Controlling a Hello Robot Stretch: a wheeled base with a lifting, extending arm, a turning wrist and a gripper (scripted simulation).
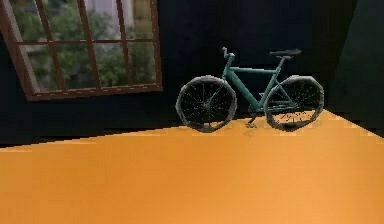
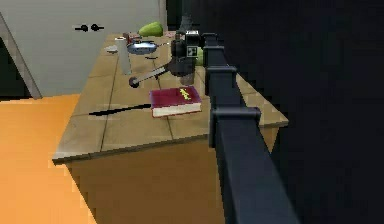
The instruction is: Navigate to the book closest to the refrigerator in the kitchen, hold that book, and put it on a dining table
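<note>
A dark red book (image 2: 176, 99) lies flat on a wooden tabletop (image 2: 110, 125) in the arm side view. The arm's dark bar rises past the book's right side. At its far end, beyond the book, sits my gripper (image 2: 172, 66) over the tabletop. A thin metal piece (image 2: 148, 76) slants out to its left, fingers or utensil, I cannot tell which. I cannot tell whether the gripper holds anything.
Farther along the tabletop stand a grey bowl-like thing (image 2: 141, 46) and a green rounded thing (image 2: 152, 28). A white door (image 2: 70, 35) is behind. Ahead, a teal bicycle (image 1: 250, 92) leans on a dark wall beside a window (image 1: 85, 45); orange floor (image 1: 190, 175) lies between.
</note>
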